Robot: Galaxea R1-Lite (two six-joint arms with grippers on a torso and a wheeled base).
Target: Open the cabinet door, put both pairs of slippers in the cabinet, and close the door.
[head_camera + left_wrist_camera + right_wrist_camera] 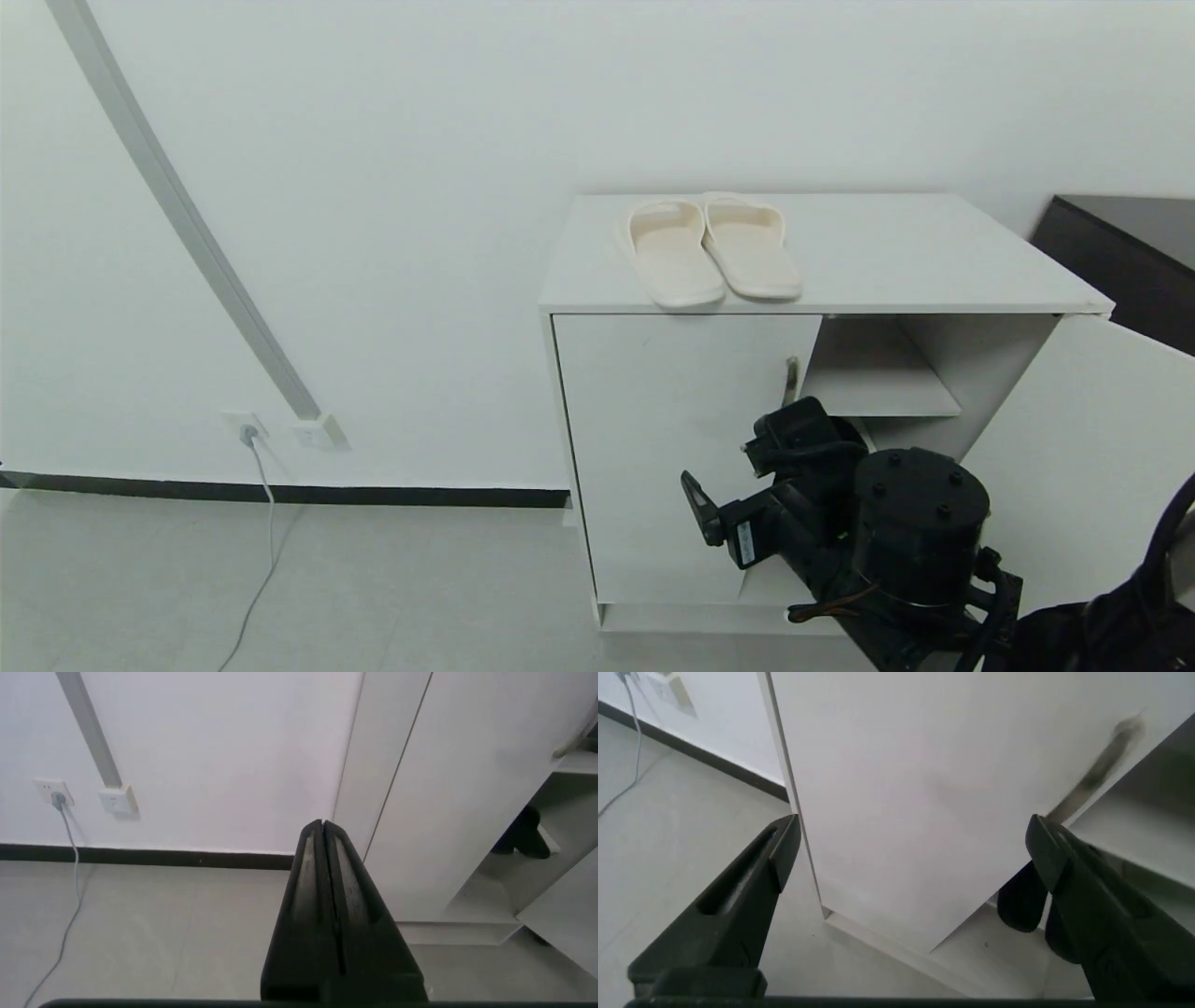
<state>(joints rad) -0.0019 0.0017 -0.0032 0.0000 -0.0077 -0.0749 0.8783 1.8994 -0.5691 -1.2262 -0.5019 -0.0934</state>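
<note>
At the lower middle of the right wrist view, the right gripper (906,905) is spread wide, facing the closed left door (672,448) of the cabinet (840,252). The left gripper (324,840) is pressed together. The right door (1083,448) stands open. A cream pair of slippers (709,247) lies upper middle, on the cabinet top.

The right arm (840,532), at the lower right of the head view, is matte black, with a round joint housing (920,509) studded with screws, a small white label (747,541) and looped black cables (817,450). The left gripper (324,835) and the right gripper (913,835) are black too.
</note>
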